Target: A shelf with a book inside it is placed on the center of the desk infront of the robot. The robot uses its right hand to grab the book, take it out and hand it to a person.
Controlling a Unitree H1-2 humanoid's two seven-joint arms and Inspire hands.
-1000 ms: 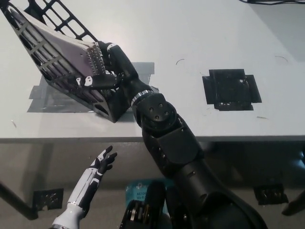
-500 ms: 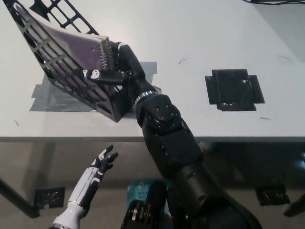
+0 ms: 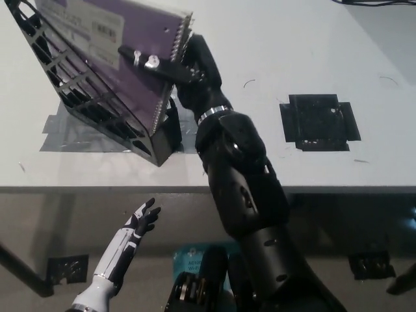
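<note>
Gripping the purple spiral-bound book along its wire-bound edge, the black right hand has its fingers clenched around that edge, with one dark finger laid across the purple cover and the rest wrapped behind the spine. The book sits tilted, its lower part still between the walls of the black lattice plastic shelf, its upper part risen above the shelf's open top. A pale label strip with small print runs across the cover near the book's upper left corner. The shelf leans on the white desk, standing on a patch of grey tape stuck to the desktop. The black right arm rises from below the desk's front edge and meets the book from the shelf's right side, its silver wrist ring just right of the shelf's lower corner.

Well to the right of the shelf, a square of black tape lies flat on the desk, apart from everything else. A dark cable shows at the desk's far right corner, well beyond the shelf.

Below the shelf, in front of the desk's edge, the white left hand rests with its dark fingers spread apart and grasping nothing, clear of the shelf and the book.
</note>
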